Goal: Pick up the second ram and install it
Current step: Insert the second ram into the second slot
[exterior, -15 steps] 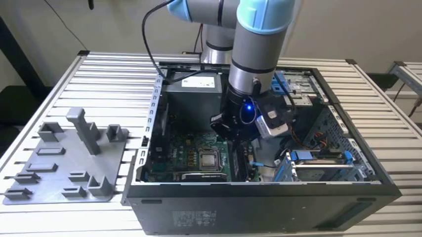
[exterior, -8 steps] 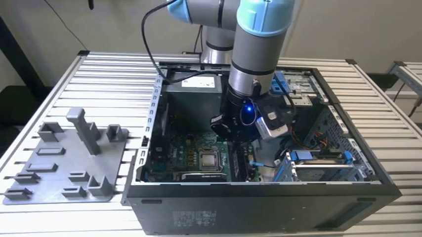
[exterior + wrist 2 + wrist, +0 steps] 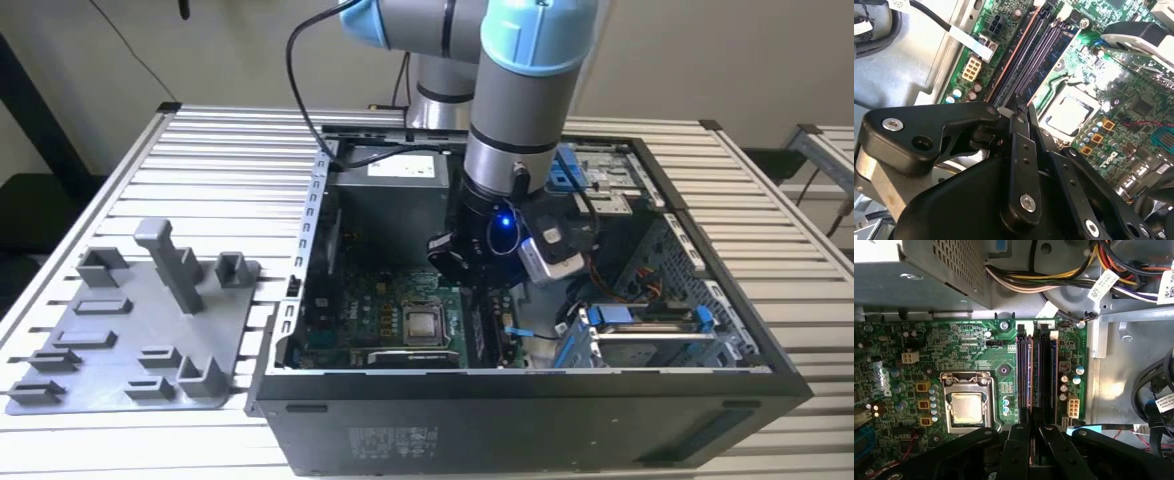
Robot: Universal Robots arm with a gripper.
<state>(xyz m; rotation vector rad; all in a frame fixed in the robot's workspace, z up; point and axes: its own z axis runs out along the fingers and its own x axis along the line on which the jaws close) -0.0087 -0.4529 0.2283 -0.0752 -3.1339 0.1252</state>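
Where the gripper sits: inside the computer case, low over the motherboard's sockets.
Jaws: drawn narrow, tips together, nothing seen between them.
Place of the second ram: apparently standing in a socket just beyond the tips.
Progress: pickup seems done; full seating cannot be judged.

Grey arm, pale-blue joint caps, black cable; black gripper, silver screws, perhaps blue light.

Exterior view: high, looking down on the open case.
Wrist views: close above, sharing the motherboard.
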